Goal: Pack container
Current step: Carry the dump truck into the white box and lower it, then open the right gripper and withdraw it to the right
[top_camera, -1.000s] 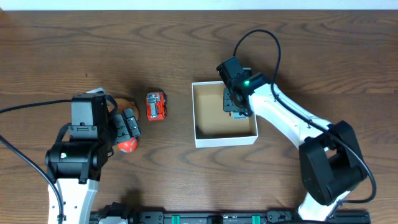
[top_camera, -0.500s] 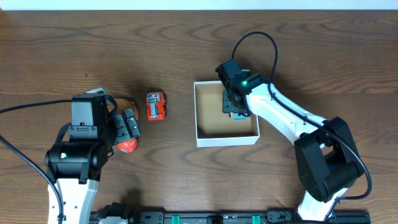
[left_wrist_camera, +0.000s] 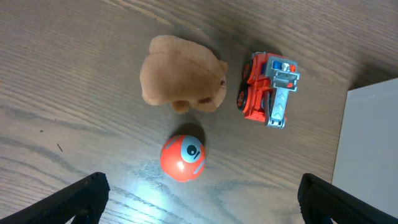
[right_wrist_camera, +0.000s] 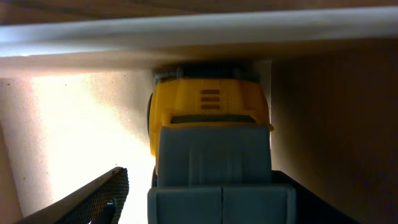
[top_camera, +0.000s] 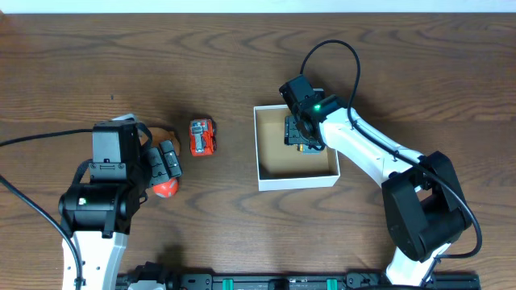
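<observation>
The container (top_camera: 297,180), a shallow white box with a brown floor, sits right of centre. My right gripper (top_camera: 300,133) reaches down inside it near the middle. In the right wrist view a yellow and grey toy truck (right_wrist_camera: 210,143) lies on the box floor against the white wall (right_wrist_camera: 186,34). The right gripper (right_wrist_camera: 211,205) stands open around the truck, with a gap at its left finger (right_wrist_camera: 93,199). My left gripper (left_wrist_camera: 199,199) is wide open and empty just in front of an orange ball (left_wrist_camera: 183,157).
A brown plush toy (left_wrist_camera: 183,81) and a red toy truck (left_wrist_camera: 267,89) lie on the wooden table beyond the ball. The red truck (top_camera: 201,137) is left of the container. The ball (top_camera: 165,188) lies by the left gripper (top_camera: 169,165).
The right gripper's jaws have spread apart around the yellow truck. The container has slid slightly to the right. The left arm has not moved.
</observation>
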You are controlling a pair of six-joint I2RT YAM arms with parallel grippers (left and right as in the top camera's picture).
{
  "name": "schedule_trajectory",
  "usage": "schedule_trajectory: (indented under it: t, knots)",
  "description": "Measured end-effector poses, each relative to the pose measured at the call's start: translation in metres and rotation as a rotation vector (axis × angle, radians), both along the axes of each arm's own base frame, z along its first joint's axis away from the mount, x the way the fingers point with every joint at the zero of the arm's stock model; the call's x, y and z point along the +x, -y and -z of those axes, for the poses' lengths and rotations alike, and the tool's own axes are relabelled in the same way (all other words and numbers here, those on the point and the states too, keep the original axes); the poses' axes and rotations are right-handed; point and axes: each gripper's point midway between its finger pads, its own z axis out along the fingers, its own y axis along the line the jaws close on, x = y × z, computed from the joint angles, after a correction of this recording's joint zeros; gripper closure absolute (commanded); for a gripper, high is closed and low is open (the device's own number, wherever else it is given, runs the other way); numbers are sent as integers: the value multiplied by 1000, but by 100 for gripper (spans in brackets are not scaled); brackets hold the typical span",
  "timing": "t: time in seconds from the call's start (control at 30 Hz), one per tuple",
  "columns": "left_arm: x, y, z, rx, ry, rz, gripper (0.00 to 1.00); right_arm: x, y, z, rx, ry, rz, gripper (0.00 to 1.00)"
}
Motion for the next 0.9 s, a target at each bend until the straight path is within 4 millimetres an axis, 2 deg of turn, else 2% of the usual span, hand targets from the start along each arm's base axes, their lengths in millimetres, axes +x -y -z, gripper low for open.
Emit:
schedule_trajectory:
  t: [0.2,0.4,0.47,0.53,0.57,0.6,0.67,0.77,0.9]
  knots:
    - [0,0,0,0,0,0,2,7,-4,-14,12,27,-9,24]
    - [0,0,0,0,0,0,2,15,-7,-51,40,102,-18,25]
    - [0,0,0,0,0,0,2,16,-4,-67,40,137,-16,29]
    - [0,0,0,0,0,0,2,18,-2,-82,44,172,-19,44]
    - [0,0,0,0,0,0,2,18,-2,-89,47,188,-26,58]
    - [0,0,0,0,0,0,2,18,-1,-97,56,205,-30,78]
    - [0,0,0,0,0,0,2,16,-3,-106,76,219,-52,98]
    - [0,0,0,0,0,0,2,13,-11,-111,117,214,-79,99]
    - [0,0,0,0,-1,0,2,9,-19,-108,141,192,-105,99]
